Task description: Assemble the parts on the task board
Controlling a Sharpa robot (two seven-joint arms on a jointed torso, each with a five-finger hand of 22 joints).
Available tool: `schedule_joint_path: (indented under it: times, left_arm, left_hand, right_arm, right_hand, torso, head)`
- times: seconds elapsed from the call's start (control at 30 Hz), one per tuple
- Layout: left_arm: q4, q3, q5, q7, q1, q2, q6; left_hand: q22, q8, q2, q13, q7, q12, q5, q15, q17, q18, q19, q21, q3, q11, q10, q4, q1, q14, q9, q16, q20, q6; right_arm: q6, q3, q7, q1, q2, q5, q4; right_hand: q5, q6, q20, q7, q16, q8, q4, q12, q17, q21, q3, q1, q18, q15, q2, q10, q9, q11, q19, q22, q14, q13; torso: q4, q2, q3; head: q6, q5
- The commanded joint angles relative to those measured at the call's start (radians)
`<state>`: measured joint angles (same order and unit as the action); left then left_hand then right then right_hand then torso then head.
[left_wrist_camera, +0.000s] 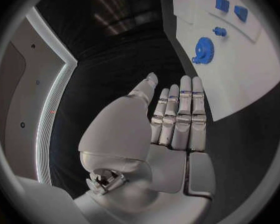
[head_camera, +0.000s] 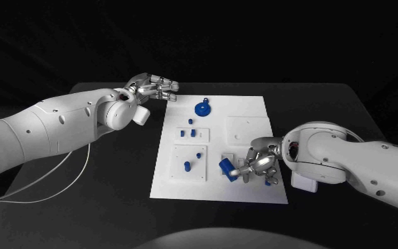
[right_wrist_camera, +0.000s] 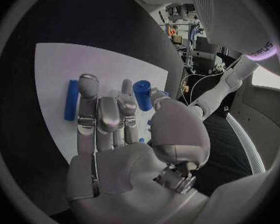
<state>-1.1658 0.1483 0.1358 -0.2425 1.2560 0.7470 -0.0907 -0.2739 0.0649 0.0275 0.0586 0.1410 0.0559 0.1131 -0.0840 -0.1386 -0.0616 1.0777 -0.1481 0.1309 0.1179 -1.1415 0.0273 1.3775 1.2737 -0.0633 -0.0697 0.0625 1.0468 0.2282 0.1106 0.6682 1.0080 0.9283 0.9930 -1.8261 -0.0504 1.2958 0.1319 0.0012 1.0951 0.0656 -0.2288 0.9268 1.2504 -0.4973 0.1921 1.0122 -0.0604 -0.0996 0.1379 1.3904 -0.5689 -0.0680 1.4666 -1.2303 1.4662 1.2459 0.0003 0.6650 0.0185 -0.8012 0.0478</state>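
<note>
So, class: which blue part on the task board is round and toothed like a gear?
The blue gear at the board's far end, nearest the left hand; the other blue parts are pegs or blocks.

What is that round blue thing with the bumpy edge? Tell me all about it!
It is a blue gear, a flat round wheel with little teeth all around its rim. It looks like plastic. It lies flat near the far end of the white task board, with a small blue knob or tab right beside its far edge. Nothing holds it; the left hand hovers open off the board's edge.
</note>
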Motion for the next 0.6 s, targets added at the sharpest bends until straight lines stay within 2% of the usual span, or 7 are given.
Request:
schedule_joint_path:
  times: [0.03, 0.17, 0.2, 0.43, 0.6]
  left_arm:
    - [-0.001, 0.0, 0.002, -0.002, -0.001, -0.001, 0.015]
    - [-0.001, 0.0, 0.002, -0.002, -0.001, -0.001, 0.014]
    - [-0.001, 0.0, 0.002, -0.002, -0.001, -0.001, 0.014]
    - [-0.001, 0.0, 0.002, -0.001, -0.001, -0.001, 0.014]
    - [-0.001, 0.0, 0.002, -0.001, -0.001, -0.001, 0.014]
  left_hand:
    - [0.001, -0.002, -0.003, 0.001, -0.003, 0.004, -0.005, 0.004, -0.001, 0.003, 0.004, -0.003, 0.002, 0.0, 0.004, -0.006, -0.001, -0.005, 0.0, 0.005, 0.001, -0.006]
    - [0.002, -0.002, -0.003, 0.001, -0.003, 0.004, -0.005, 0.004, -0.001, 0.003, 0.004, -0.004, 0.002, 0.0, 0.004, -0.008, -0.002, -0.005, 0.0, 0.005, 0.001, -0.006]
    - [0.002, -0.002, -0.003, 0.001, -0.003, 0.004, -0.005, 0.004, -0.001, 0.003, 0.004, -0.004, 0.002, 0.0, 0.004, -0.008, -0.002, -0.005, 0.0, 0.005, 0.001, -0.006]
    - [0.004, -0.002, -0.005, 0.001, -0.003, 0.004, -0.003, 0.004, -0.001, 0.003, 0.004, -0.004, 0.002, 0.0, 0.004, -0.012, -0.004, -0.005, 0.0, 0.005, 0.001, -0.006]
    - [0.004, -0.002, -0.005, 0.001, -0.003, 0.004, -0.003, 0.004, -0.001, 0.003, 0.004, -0.004, 0.002, 0.0, 0.004, -0.012, -0.004, -0.005, 0.0, 0.005, 0.001, -0.006]
  right_arm:
    - [0.014, 0.0, -0.019, -0.001, -0.001, -0.013, 0.0]
    - [0.006, 0.0, -0.02, -0.001, -0.003, -0.016, 0.002]
    - [0.004, 0.0, -0.021, -0.001, -0.004, -0.017, 0.002]
    - [-0.014, 0.0, -0.021, -0.001, -0.012, -0.019, 0.007]
    - [-0.02, 0.0, -0.017, -0.001, -0.023, -0.019, 0.014]
  right_hand:
    - [0.0, -0.006, 0.0, -0.005, -0.005, -0.001, 0.0, -0.001, -0.001, -0.004, 0.003, -0.006, 0.017, -0.008, -0.015, 0.004, -0.004, 0.0, 0.043, -0.001, 0.009, 0.001]
    - [-0.002, -0.009, -0.001, -0.005, -0.005, -0.001, 0.007, 0.0, -0.003, -0.003, 0.001, -0.019, 0.016, -0.007, -0.036, 0.004, -0.007, 0.001, 0.043, -0.001, 0.009, 0.0]
    - [-0.002, -0.01, -0.002, -0.005, -0.004, -0.001, 0.027, 0.0, -0.004, -0.004, -0.005, -0.03, 0.015, -0.007, -0.048, 0.003, -0.013, 0.001, 0.043, -0.002, 0.009, -0.001]
    - [-0.005, -0.013, -0.004, -0.005, -0.003, -0.001, 0.073, 0.003, -0.009, -0.003, -0.018, -0.056, 0.014, -0.006, -0.109, 0.001, -0.021, 0.002, 0.042, -0.003, 0.007, -0.007]
    - [0.0, -0.012, -0.003, -0.007, -0.002, -0.001, 0.08, 0.001, -0.01, -0.005, 0.024, -0.062, 0.016, -0.007, -0.117, 0.001, -0.019, 0.0, 0.043, -0.004, 0.007, -0.009]
  torso:
    - [0.0007, 0.0, 0.0]
    - [0.0007, -0.001, 0.0]
    - [0.0006, -0.001, 0.0001]
    - [0.0002, 0.0, 0.0001]
    - [0.0006, -0.001, 0.0]
  head:
    - [0.001, -0.001]
    - [0.002, -0.002]
    - [0.002, -0.002]
    - [0.003, -0.003]
    - [0.004, -0.004]
